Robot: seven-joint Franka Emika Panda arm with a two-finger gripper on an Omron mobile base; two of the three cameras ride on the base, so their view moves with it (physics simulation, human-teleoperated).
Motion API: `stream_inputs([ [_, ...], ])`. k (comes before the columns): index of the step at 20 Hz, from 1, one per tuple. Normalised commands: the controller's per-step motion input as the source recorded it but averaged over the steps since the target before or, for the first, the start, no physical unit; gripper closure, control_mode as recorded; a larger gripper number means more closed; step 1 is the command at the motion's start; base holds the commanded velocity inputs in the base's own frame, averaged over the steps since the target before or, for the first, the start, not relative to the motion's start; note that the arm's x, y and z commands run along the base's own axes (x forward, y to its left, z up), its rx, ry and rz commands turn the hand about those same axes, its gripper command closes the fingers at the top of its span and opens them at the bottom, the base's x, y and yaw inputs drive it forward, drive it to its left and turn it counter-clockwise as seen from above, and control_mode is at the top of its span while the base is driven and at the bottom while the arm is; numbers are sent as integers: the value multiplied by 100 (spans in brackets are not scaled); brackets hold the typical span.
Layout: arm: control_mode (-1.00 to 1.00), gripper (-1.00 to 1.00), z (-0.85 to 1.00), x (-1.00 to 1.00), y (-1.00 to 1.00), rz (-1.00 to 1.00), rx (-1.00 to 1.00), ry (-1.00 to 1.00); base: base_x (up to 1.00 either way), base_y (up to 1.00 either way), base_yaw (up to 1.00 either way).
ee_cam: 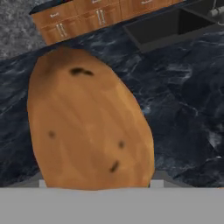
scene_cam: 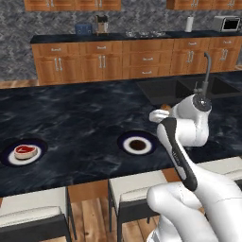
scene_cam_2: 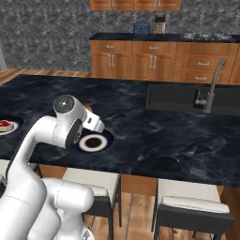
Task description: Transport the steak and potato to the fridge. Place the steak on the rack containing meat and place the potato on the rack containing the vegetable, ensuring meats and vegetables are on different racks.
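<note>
From the left base, one steak lay on one plate well left of the gripper, and a second plate held a dark brown round item just below it. From the right base, the same steak and two plates showed on the counter, with the fingers hidden by the hand. In the hand view, one potato stood between the fingers, clamped, its long axis running away from them and leaning slightly left.

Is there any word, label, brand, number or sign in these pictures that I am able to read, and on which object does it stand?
None can be read.
The potato, close before the tool, bears only dark spots, no print.
The steak and its plate carry no label.
The appliances on the back counter are too small and blurred to show any brand.
</note>
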Motion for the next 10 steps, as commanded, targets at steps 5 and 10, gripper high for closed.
stream_inputs([
  [5,-100,100,78,-65,-8,6,0,-16,0,0,0],
  [10,-100,100,85,-70,-1,0,0,-10,0,0,0],
])
